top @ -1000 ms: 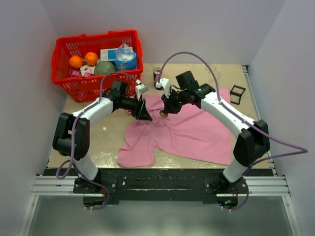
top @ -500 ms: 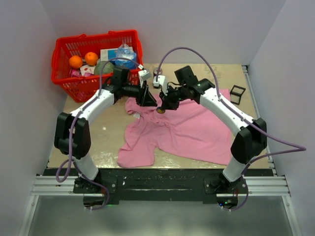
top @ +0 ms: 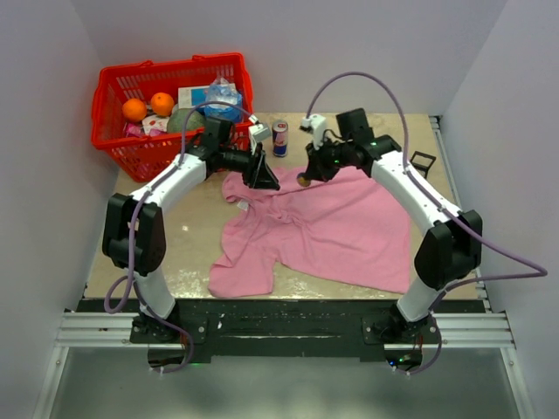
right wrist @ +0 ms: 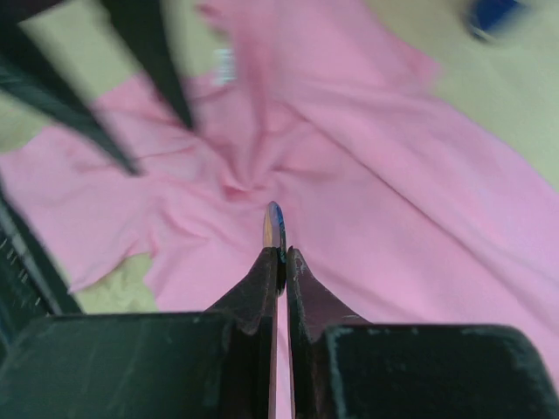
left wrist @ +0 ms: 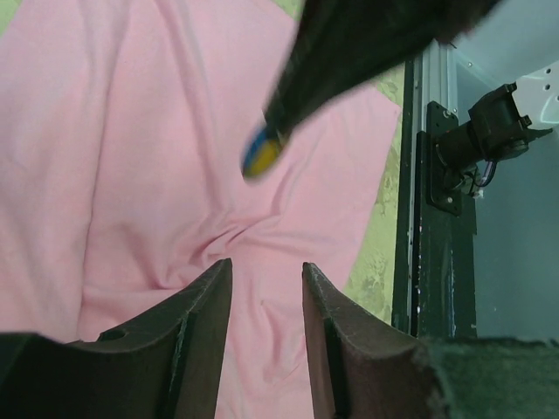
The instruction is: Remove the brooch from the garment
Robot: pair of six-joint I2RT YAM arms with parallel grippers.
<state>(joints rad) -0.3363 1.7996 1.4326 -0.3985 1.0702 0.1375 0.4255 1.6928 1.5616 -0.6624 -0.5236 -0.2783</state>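
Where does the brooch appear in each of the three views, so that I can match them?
Top external: brooch above centre, pinched in the right gripper over the garment.
Left wrist: brooch in the upper middle, at the right gripper's tip.
Right wrist: brooch at centre, edge-on between the fingertips.
Shared landmark: the pink garment lies behind it in every view.

R gripper: now further back & right, away from garment centre, over its rear edge.
Brooch: moves w/ R gripper, pinched at tips.
L gripper: pulls back twd rear-left of garment; jaws narrower.
Can: now fully visible, no longer behind R arm.
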